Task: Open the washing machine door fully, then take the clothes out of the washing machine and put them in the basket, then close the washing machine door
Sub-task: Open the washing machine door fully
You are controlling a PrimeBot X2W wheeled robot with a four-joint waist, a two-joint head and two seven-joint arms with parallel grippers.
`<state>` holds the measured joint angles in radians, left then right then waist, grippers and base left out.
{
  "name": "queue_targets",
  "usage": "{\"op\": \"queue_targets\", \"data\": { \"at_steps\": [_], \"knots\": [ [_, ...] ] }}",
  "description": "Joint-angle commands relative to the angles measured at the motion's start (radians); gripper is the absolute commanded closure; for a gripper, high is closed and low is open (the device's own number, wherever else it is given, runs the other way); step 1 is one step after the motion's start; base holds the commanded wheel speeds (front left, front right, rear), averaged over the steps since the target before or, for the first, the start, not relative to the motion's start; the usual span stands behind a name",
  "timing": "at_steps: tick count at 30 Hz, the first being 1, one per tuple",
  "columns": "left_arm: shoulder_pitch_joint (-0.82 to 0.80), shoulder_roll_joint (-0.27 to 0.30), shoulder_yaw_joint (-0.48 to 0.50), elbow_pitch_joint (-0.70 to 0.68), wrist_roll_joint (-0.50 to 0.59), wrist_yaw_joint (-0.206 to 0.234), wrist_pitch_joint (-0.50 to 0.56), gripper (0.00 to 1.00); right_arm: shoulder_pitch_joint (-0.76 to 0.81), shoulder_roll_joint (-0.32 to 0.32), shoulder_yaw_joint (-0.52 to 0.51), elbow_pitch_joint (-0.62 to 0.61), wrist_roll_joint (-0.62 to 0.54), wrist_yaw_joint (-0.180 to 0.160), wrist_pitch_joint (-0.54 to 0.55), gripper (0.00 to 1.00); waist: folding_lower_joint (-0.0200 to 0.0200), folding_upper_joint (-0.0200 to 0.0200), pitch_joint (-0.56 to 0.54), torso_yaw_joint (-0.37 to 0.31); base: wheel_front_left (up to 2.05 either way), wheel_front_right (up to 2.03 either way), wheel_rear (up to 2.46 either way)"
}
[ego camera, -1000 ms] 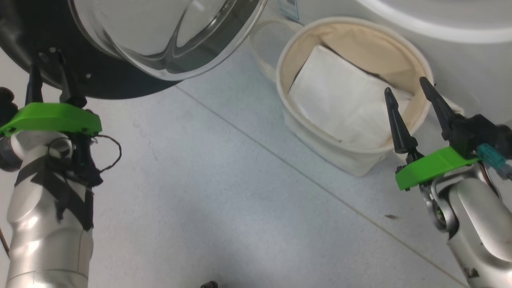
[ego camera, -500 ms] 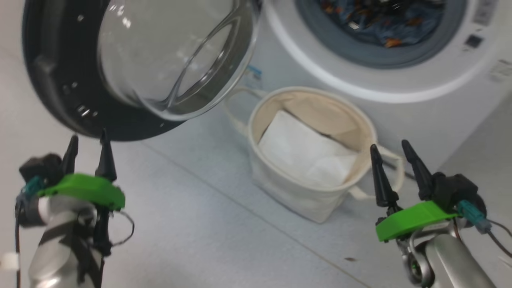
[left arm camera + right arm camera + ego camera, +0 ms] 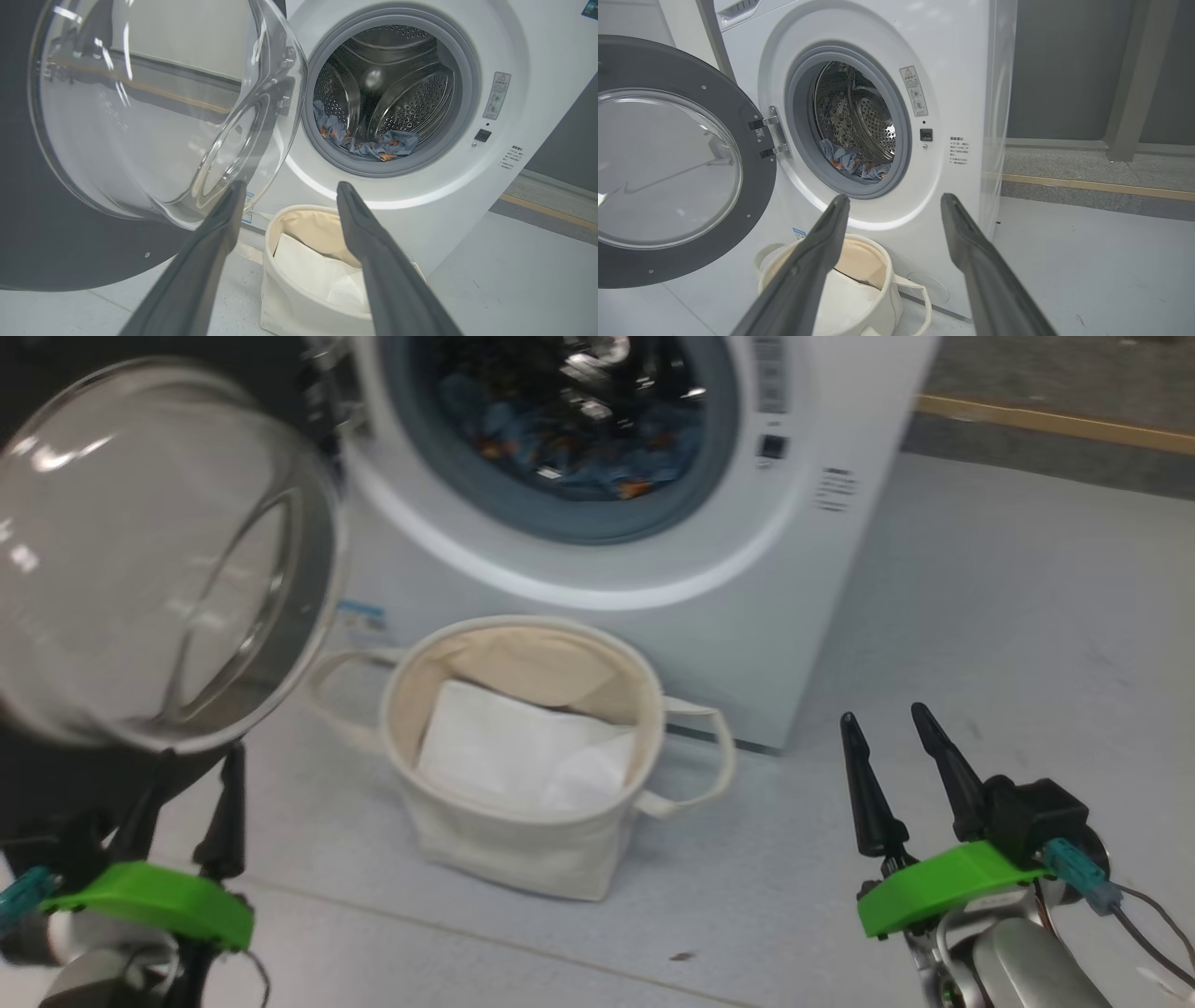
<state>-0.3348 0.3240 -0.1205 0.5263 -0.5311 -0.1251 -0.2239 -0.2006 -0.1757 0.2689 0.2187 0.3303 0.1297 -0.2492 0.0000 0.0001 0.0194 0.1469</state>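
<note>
Head view: washing machine door [image 3: 159, 551] stands wide open on robot's left, glass bowl toward camera, so the drum mouth is clear for a reach. Clothes [image 3: 579, 467] lie low in the washing machine [image 3: 822, 569], near the front lip, none out yet. Basket [image 3: 504, 859] sits on the floor [image 3: 1027, 616] just below the opening, prob. for a short drop; a white folded sheet [image 3: 504, 756] lies inside. Left gripper [image 3: 201, 756] sits low under the door's rim, fingers spread wide, empty. Right gripper [image 3: 882, 714] is also wide & empty, right of basket. Obstacles: door bulge crowds the left arm; right arm prob. has the cleaner line.
</note>
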Motion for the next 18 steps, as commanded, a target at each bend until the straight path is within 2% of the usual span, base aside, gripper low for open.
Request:
{"op": "queue_targets", "data": {
  "at_steps": [1,4,9,12,18],
  "knots": [
    [-0.024,0.060,0.041,-0.043,-0.022,-0.005,0.005,0.00,-0.020,0.004,0.016,-0.036,0.003,0.001,-0.012,0.00,0.0000,-0.0001,-0.027,-0.098,0.00,0.00,0.00],
    [0.018,0.108,0.041,-0.084,-0.040,-0.005,0.003,0.00,-0.026,0.007,0.014,-0.032,0.006,0.001,-0.012,0.00,0.0000,-0.0001,-0.025,-0.152,0.00,0.00,0.00],
    [0.057,0.119,0.055,-0.126,-0.095,-0.005,-0.002,0.00,-0.026,0.004,0.003,-0.028,0.009,0.001,-0.013,0.00,0.0000,-0.0001,-0.029,-0.213,0.00,0.00,0.00],
    [0.077,0.138,0.031,-0.147,-0.105,-0.005,0.003,0.00,-0.029,0.003,0.001,-0.029,0.009,0.001,-0.013,0.00,0.0000,-0.0001,-0.036,-0.247,0.00,0.00,0.00],
    [0.091,0.154,-0.012,-0.162,-0.113,-0.005,0.022,0.00,-0.024,-0.004,-0.013,-0.032,0.008,0.001,-0.013,0.00,0.0000,-0.0001,-0.048,-0.267,0.00,0.00,0.00]
  ]
}}
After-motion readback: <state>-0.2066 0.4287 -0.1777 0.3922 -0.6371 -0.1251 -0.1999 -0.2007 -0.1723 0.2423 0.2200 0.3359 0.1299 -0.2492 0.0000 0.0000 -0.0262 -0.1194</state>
